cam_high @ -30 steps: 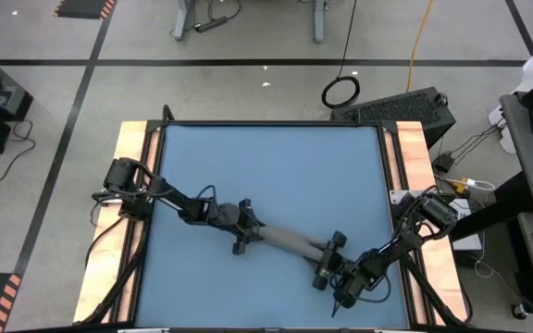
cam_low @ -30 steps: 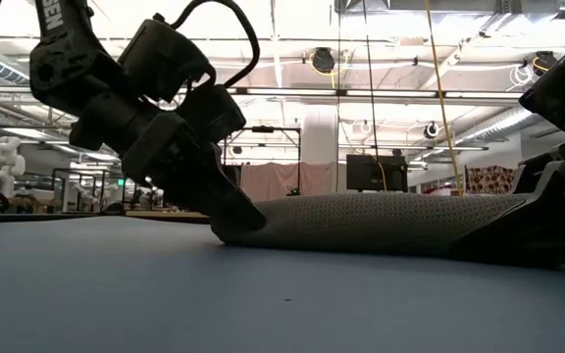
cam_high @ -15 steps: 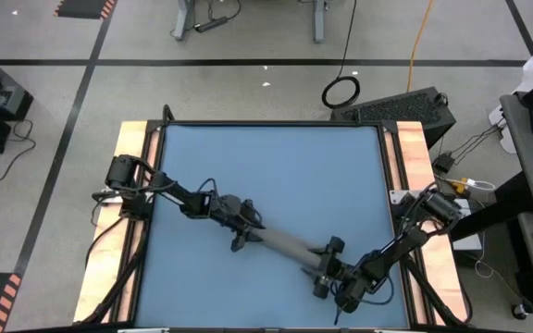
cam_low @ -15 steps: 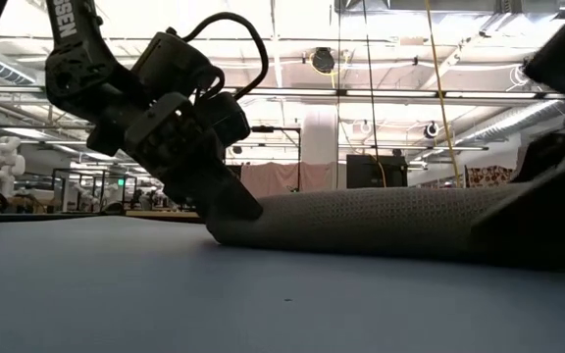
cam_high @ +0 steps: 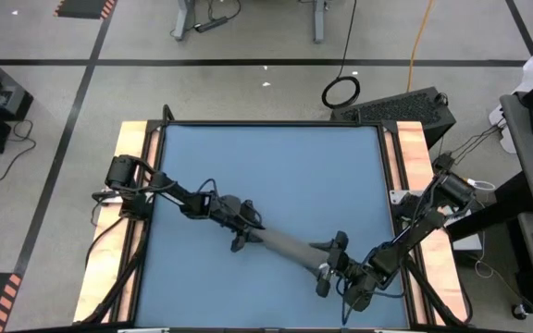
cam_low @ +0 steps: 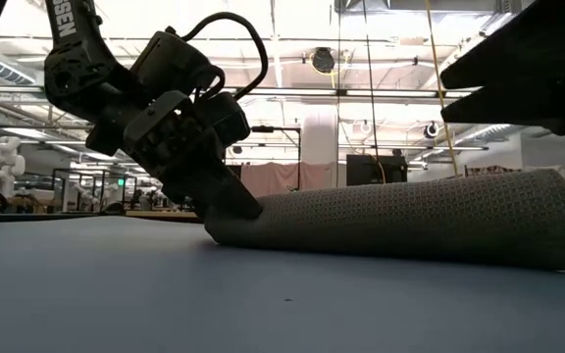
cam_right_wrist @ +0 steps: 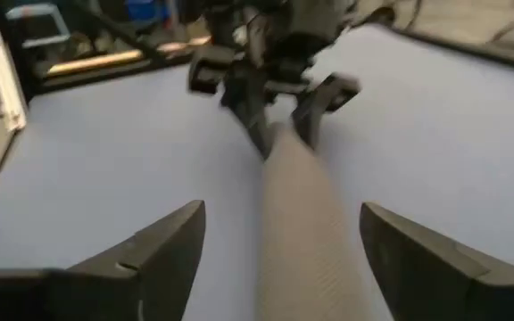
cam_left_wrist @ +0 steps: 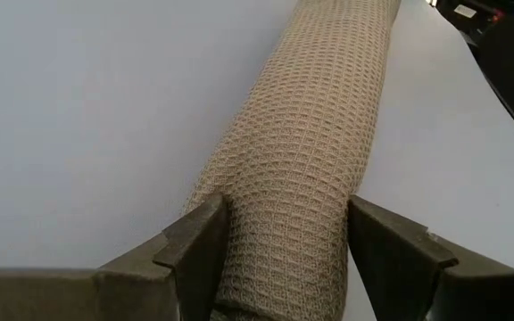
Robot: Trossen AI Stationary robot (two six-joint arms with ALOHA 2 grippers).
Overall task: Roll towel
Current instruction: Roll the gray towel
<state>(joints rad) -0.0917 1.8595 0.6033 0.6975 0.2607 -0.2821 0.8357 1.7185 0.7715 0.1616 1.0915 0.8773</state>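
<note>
Towel [cam_high: 288, 246] rolled into a tube, lying diagonally on the blue table [cam_high: 276, 166], near front. Left gripper [cam_left_wrist: 279, 236] clamps one end. Right gripper [cam_right_wrist: 279, 236] spread wide, raised clear of the other end.

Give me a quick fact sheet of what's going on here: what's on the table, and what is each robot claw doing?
item: rolled towel, a grey-brown waffle-weave cloth
towel state: rolled into a tube, lying diagonally on the blue table
left gripper: at one end of the roll, a finger on each side of it, touching the cloth
right gripper: open at the other end, fingers wide apart and clear of the cloth in the right wrist view
contact: only the left gripper grips the roll
roll ends: the end by the right gripper looks thicker in the low view
</note>
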